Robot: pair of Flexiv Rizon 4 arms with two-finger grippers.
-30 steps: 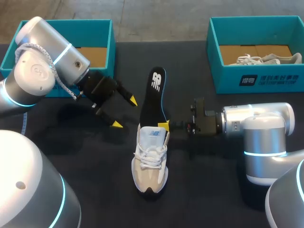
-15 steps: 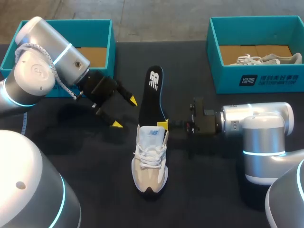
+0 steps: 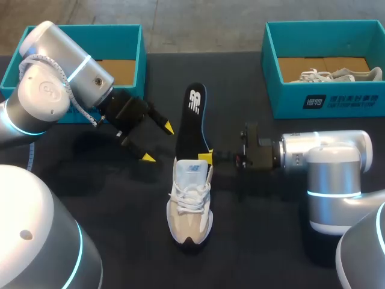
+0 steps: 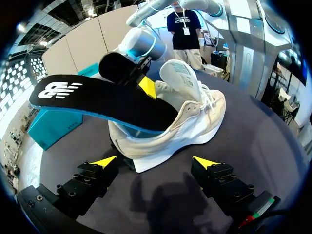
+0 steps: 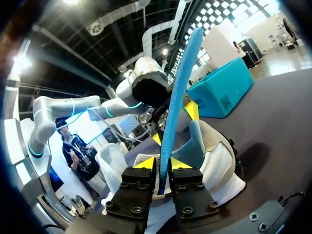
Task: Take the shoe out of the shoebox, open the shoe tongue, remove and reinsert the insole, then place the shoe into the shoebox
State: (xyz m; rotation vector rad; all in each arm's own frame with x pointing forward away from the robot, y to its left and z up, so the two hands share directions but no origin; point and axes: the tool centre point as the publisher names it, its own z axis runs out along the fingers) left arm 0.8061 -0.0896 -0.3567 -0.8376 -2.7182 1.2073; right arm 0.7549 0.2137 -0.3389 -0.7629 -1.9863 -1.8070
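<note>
A beige shoe (image 3: 190,201) lies on the dark table, toe towards the front edge. A black insole (image 3: 194,117) with a blue underside sticks out of its heel opening, slanting up and away. My right gripper (image 3: 206,158) is at the shoe's collar, its fingers close on both faces of the insole (image 5: 178,97), right gripper (image 5: 163,165) shut on it. My left gripper (image 3: 158,142) hangs open to the left of the insole, holding nothing. In the left wrist view the shoe (image 4: 185,122) and insole (image 4: 97,100) lie ahead of the left gripper (image 4: 153,163).
A teal shoebox (image 3: 142,60) stands at the back left, behind my left arm, showing a cardboard floor. A second teal shoebox (image 3: 325,99) at the back right holds another pale shoe (image 3: 337,75). Both arms flank the shoe closely.
The insole's far end has leaned slightly to the left and my right gripper has shifted a little with it. The left arm has kept still.
</note>
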